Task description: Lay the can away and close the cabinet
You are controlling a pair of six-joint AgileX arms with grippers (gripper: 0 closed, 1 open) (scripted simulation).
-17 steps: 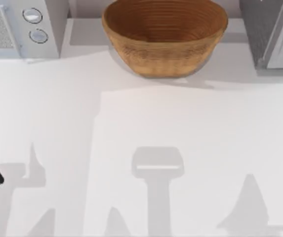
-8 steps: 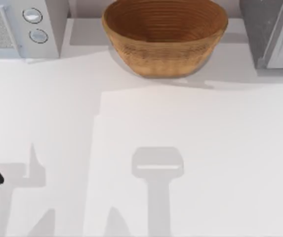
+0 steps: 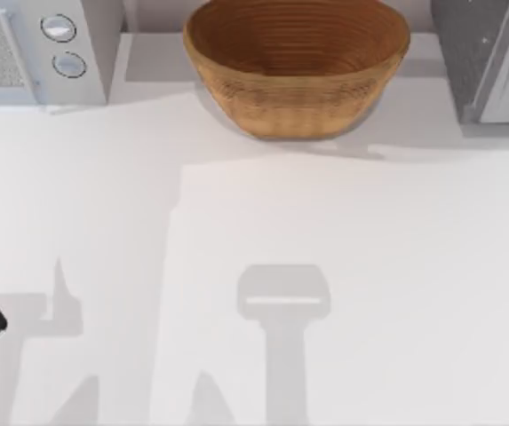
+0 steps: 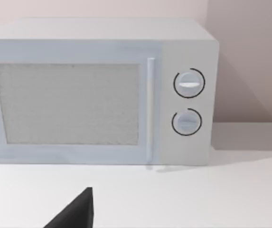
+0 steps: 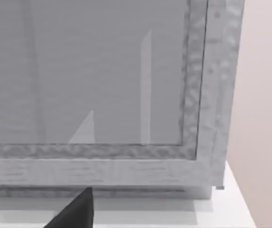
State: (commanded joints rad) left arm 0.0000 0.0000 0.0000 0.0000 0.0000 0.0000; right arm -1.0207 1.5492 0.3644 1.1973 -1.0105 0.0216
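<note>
Right wrist view — cabinet [image 5: 102,85] door panel close ahead; right gripper [image 5: 74,211] finger state unclear.

The overhead camera looks down at a slant on the white table [image 3: 325,266], with the brown woven bowl [image 3: 296,67] at the far edge as its landmark. Left of that bowl stands the white appliance with two round knobs [image 3: 50,49]; the left wrist camera faces its front squarely from fairly near [image 4: 98,95]. Right of the bowl stands the grey speckled cabinet [image 3: 485,58]; the right wrist camera faces its framed door very close [image 5: 102,95].
</note>
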